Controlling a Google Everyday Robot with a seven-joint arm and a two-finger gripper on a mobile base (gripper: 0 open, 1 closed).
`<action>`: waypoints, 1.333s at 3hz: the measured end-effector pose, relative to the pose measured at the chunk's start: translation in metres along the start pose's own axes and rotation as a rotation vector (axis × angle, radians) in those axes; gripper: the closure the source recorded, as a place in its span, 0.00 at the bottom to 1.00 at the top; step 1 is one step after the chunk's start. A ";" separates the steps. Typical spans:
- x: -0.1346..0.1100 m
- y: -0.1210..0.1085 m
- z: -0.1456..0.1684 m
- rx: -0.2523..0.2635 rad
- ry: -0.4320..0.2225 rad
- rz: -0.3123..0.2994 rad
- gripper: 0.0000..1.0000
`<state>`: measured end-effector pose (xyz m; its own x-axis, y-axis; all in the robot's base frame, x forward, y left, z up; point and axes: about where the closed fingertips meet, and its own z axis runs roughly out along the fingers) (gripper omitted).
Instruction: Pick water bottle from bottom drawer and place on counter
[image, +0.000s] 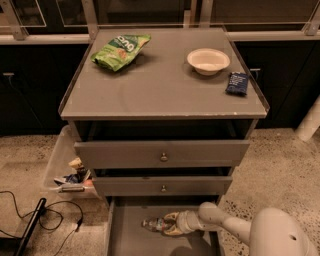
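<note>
One gripper (169, 224) is low in the bottom drawer (140, 243), right at the water bottle (151, 224).
The bottle lies on its side on the drawer floor, and the gripper is over its right end; the grip is closing on it. The arm (225, 225) reaches in from the lower right. The counter (160, 85) holds a green snack bag (120, 50) back left, a white bowl (208, 60) back right, and a dark blue packet (237, 83) near the right edge. The bottle is not on it.
</note>
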<state>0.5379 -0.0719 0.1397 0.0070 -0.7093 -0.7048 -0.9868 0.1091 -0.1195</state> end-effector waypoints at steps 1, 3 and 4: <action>0.000 0.000 0.000 0.000 0.000 0.000 1.00; -0.040 0.038 -0.059 0.013 -0.093 -0.110 1.00; -0.067 0.059 -0.120 0.064 -0.111 -0.177 1.00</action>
<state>0.4598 -0.1011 0.2636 0.2005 -0.6405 -0.7413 -0.9564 0.0363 -0.2899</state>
